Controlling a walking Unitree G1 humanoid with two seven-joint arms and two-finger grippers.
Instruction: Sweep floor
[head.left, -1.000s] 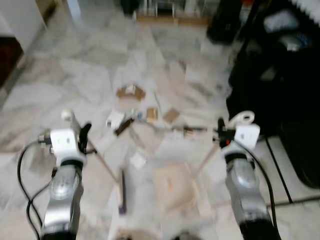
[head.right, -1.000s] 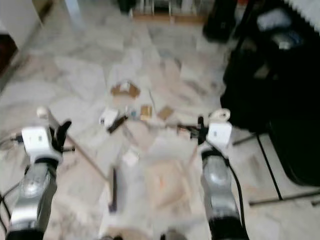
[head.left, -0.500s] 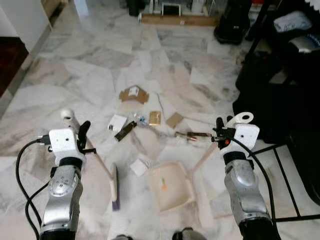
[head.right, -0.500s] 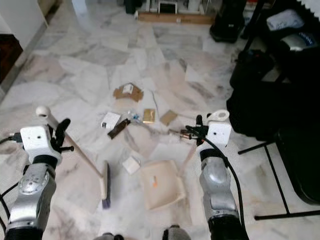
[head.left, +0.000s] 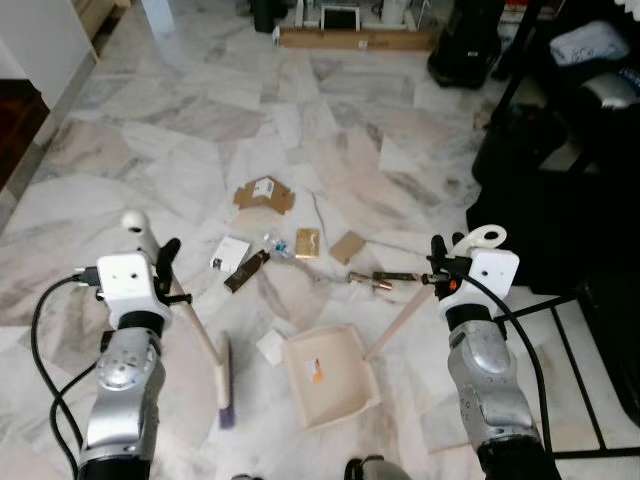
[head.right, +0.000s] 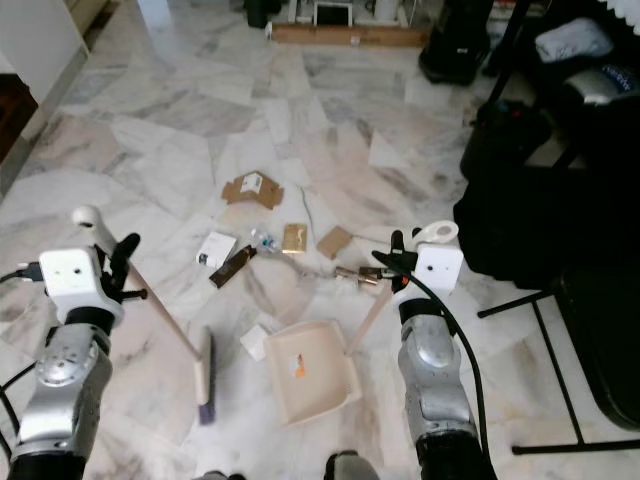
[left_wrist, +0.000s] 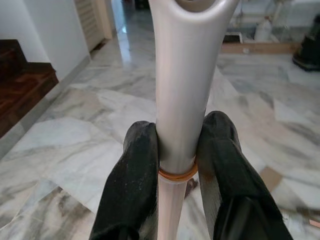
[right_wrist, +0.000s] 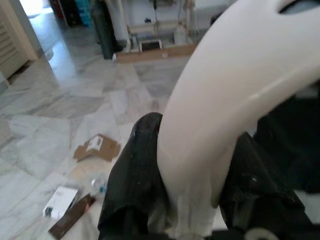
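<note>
Pale marble floor (head.left: 180, 150) stretches out under the robot, littered in the middle. The left pincer (left_wrist: 174, 165) is clamped on the broom handle (left_wrist: 182, 100), its two fingers pressed against either side; the broom head (head.left: 224, 382) rests on the floor just left of the dustpan (head.left: 328, 376). The right pincer (right_wrist: 187, 200) grips the white dustpan handle (right_wrist: 235, 95), the pan lying flat between the arms. Beyond them lie cardboard scraps (head.left: 264, 193), a white card (head.left: 231, 252) and a brown wrapper (head.left: 247, 271). Dark furniture (head.left: 560, 150) stands to the right.
</note>
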